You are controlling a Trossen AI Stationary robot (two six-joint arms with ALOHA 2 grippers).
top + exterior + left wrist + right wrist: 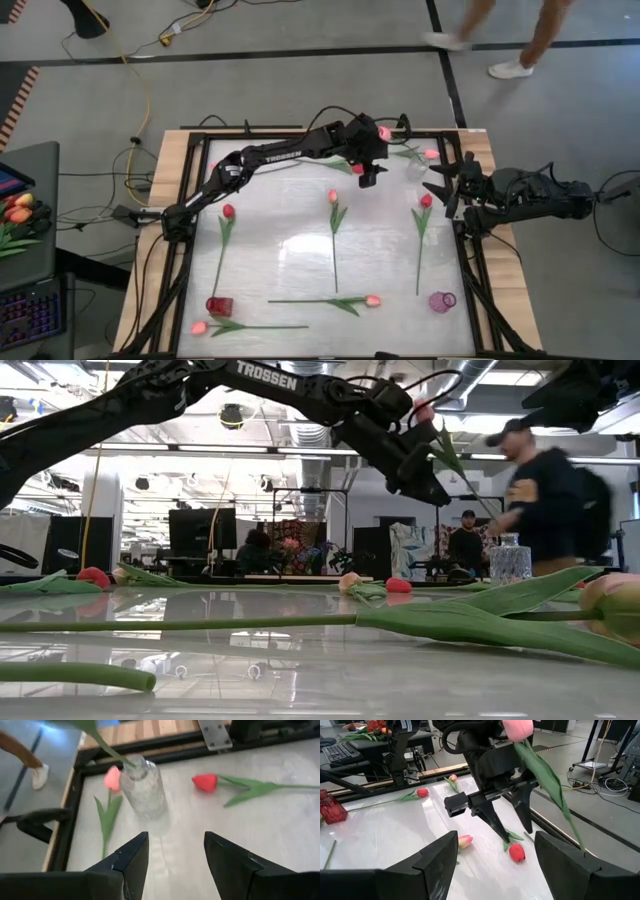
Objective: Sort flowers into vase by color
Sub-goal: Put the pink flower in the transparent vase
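A pink flower (384,132) stands with its stem (107,747) in the neck of a clear glass vase (142,790) at the table's far right. It leans there, with its head (517,727) up beside my left arm. My left gripper (175,845) hovers open just short of the vase, tipped downward, with nothing between its fingers. Other flowers lie flat on the table: red ones (228,211) (425,200) (205,782), pink ones (431,154) (333,196) (373,300) (198,327). My right gripper (440,185) waits open at the table's right edge.
A red vase (219,306) stands near the front left and a purple vase (442,301) near the front right. A black frame (190,135) borders the table. A person (545,500) passes beyond the far edge. Bunched orange tulips (18,210) lie on a side desk at the left.
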